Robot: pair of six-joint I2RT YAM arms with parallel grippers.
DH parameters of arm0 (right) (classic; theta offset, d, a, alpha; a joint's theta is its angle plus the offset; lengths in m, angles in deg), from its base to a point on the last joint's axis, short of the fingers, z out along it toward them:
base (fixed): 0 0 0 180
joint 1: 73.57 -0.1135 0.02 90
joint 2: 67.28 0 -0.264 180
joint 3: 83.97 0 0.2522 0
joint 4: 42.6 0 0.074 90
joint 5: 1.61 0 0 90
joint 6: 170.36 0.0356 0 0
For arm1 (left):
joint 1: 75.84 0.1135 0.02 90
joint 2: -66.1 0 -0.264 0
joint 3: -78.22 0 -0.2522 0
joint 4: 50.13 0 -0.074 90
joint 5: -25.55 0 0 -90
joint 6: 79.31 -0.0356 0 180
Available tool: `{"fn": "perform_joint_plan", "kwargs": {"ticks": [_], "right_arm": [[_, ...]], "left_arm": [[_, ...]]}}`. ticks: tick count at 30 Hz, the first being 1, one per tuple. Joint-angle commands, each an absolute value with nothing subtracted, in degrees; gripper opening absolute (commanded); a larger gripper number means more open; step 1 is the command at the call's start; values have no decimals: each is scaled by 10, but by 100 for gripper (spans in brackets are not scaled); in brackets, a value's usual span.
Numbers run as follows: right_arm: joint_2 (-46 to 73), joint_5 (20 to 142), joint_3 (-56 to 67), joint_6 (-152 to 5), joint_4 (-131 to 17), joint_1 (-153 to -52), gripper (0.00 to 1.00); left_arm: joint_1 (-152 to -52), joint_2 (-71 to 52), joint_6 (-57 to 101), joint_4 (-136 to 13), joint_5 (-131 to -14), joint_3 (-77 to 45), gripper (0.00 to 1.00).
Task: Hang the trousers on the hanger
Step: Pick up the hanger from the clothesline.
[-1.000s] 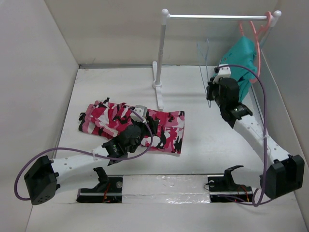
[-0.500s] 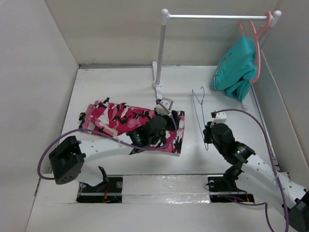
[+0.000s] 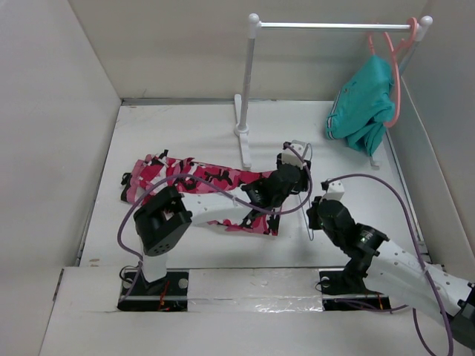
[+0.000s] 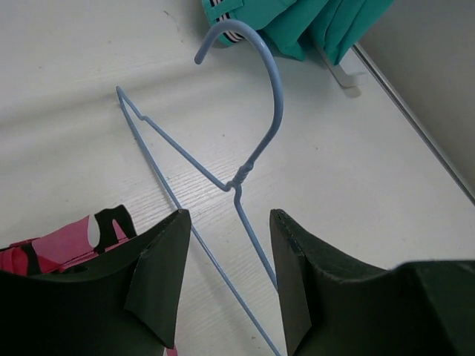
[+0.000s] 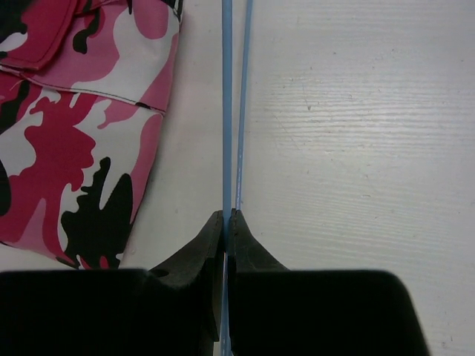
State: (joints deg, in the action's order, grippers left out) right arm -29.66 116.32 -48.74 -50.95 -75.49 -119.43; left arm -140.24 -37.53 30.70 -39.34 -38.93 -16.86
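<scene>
The trousers (image 3: 174,178), in pink, white and black camouflage, lie flat on the table left of centre; their edge also shows in the wrist views (image 4: 63,245) (image 5: 74,133). The thin pale-blue hanger (image 3: 307,199) lies low over the table just right of them. My right gripper (image 3: 312,219) (image 5: 226,215) is shut on one of the hanger's wires (image 5: 226,111). My left gripper (image 3: 297,159) (image 4: 228,216) reaches across the trousers and stands open astride the hanger just below the twisted neck (image 4: 237,182); the hook (image 4: 274,96) points away from it.
A white clothes rack (image 3: 251,89) stands at the back. A coral hanger (image 3: 393,67) with a teal garment (image 3: 364,104) (image 4: 297,22) hangs at the rack's right end. Walls close in on the left, back and right.
My right arm carried the hanger from near the rack down beside the trousers. My left arm swung right across the trousers to the hanger's neck, its jaws still open.
</scene>
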Motion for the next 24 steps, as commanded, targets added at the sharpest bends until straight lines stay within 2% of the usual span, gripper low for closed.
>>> {"fn": "perform_joint_plan", "kwargs": {"ticks": [1, 5, 14, 22, 24], "right_arm": [[-311, 1183, -484, -493, -752, -1204, 0], [-327, 1167, -497, -493, -743, -1204, 0], [-338, 1157, -505, -484, -745, -1215, 0], [-337, 1171, -504, -466, -755, -1231, 0], [-341, 1170, -504, -469, -756, -1231, 8]], "left_arm": [[-1408, -391, 300, -393, -388, -120, 44], [-1408, -420, 297, -395, -383, -90, 43], [-1408, -468, 293, -400, -356, -49, 30], [-1402, -461, 300, -389, -328, -61, 8], [-1402, -446, 306, -374, -328, -83, 0]]}}
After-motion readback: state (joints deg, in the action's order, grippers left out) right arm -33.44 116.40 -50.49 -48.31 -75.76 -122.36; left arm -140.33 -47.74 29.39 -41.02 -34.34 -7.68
